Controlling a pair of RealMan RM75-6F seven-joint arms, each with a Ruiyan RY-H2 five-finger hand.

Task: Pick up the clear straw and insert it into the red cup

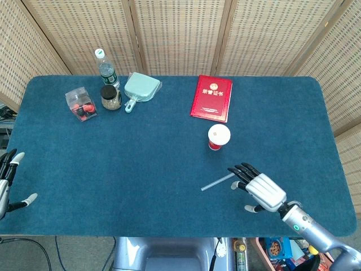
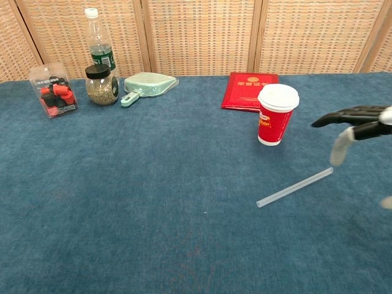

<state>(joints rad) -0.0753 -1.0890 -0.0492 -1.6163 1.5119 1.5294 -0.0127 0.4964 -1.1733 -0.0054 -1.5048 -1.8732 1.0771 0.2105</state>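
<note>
The clear straw (image 1: 219, 181) (image 2: 294, 187) lies flat on the blue table, slanting up to the right, just in front of the red cup (image 1: 218, 138) (image 2: 276, 116). The cup stands upright with a white lid. My right hand (image 1: 260, 188) (image 2: 356, 125) hovers open above the straw's right end, fingers spread and pointing left toward the cup; it holds nothing. My left hand (image 1: 7, 180) is open at the table's left edge, far from both things, and shows only in the head view.
A red booklet (image 1: 211, 97) lies behind the cup. At the back left stand a water bottle (image 1: 106, 69), a dark-lidded jar (image 1: 110, 97), a mint-green scoop (image 1: 139, 88) and a clear box of red and black parts (image 1: 80, 104).
</note>
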